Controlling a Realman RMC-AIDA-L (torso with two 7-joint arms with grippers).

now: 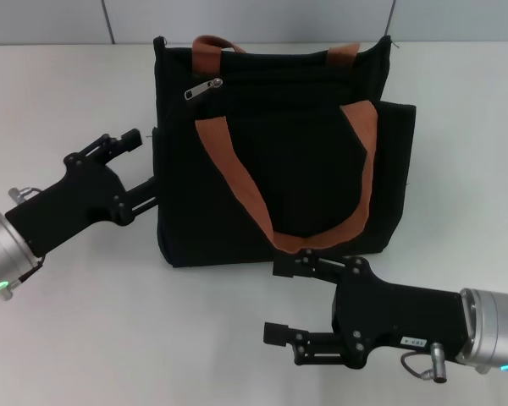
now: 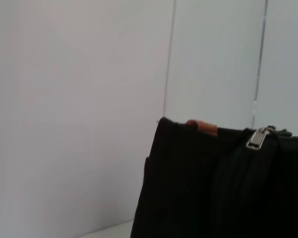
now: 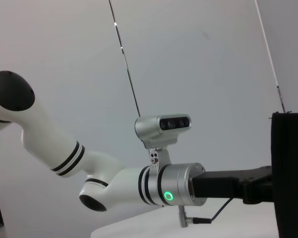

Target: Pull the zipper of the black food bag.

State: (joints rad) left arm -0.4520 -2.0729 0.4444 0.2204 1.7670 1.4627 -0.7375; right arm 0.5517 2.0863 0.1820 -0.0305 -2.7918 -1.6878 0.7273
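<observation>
Head view: one bag [image 1: 279, 161] lies on the tabletop [image 1: 68, 85]; one zipper [image 1: 203, 89] beyond the left pincer [image 1: 144, 161].
Left pincer: spread open against the bag's side, fingertips partly hidden.
Right pincer [image 1: 279, 300]: open, empty, just before the bag.
Left wrist view: bag cut off; zipper [image 2: 257, 138] visible.
Right wrist view: bag edge [image 3: 290, 173] only; left pincer partly hidden.

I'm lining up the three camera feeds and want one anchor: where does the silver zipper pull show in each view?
Head view: the zipper pull lies near the black food bag's far upper edge, toward the left gripper's side.
Left wrist view: the zipper pull sits at the bag's top edge.
Right wrist view: not in it.
Shared landmark: the black food bag, in all three.
</observation>
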